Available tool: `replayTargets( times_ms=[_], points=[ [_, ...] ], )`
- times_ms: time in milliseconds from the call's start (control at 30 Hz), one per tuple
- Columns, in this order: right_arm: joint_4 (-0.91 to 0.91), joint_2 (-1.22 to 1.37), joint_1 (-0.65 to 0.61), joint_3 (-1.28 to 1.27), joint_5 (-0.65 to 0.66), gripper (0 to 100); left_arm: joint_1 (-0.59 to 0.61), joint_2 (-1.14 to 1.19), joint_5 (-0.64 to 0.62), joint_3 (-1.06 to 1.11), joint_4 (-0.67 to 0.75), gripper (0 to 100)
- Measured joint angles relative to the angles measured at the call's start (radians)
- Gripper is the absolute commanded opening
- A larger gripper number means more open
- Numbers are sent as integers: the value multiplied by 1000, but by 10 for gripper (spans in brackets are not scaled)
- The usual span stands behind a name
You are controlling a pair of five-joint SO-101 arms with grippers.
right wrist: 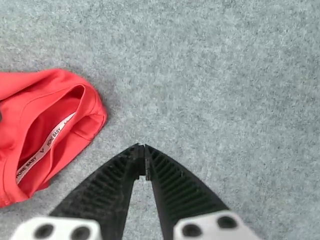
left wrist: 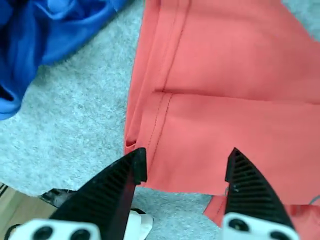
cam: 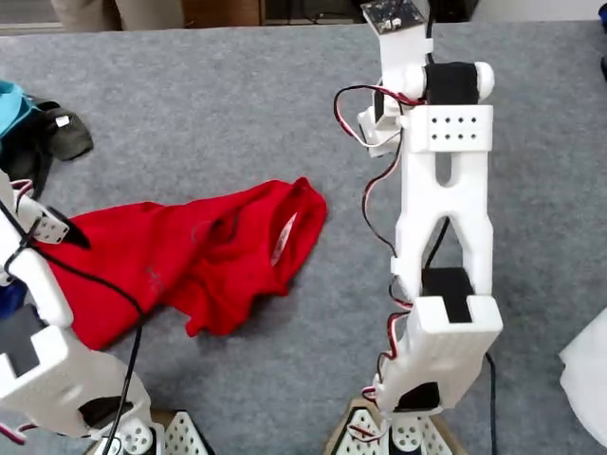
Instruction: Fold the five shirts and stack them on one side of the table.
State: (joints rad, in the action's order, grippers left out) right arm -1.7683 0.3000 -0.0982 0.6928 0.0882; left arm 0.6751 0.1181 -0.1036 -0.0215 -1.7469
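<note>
A crumpled red shirt (cam: 190,256) lies on the grey felt left of centre, its collar and label (right wrist: 45,130) turned toward the right arm. My left gripper (left wrist: 187,160) stands open over the shirt's hemmed edge (left wrist: 165,100), one finger on each side of a fold, with nothing clamped. From above, that gripper (cam: 59,230) is at the shirt's left end. My right gripper (right wrist: 145,152) is shut and empty, well above bare felt to the right of the collar. The right arm (cam: 446,218) stretches up the table's middle right.
A blue shirt (left wrist: 45,35) lies bunched beside the red one's edge. A heap of teal and dark clothes (cam: 33,128) sits at the far left. A white cloth (cam: 588,379) pokes in at the lower right edge. Open felt (cam: 209,104) spans the back.
</note>
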Motion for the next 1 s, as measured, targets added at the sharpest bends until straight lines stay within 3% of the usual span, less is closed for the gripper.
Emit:
replayTargets(
  times_ms=[267,1000],
  points=[
    [5,48,-80,-11,0,8,0,40,-103,0,0,253],
    [54,133,-106,-12,0,7,61,54,-110,109,0,253]
  ],
)
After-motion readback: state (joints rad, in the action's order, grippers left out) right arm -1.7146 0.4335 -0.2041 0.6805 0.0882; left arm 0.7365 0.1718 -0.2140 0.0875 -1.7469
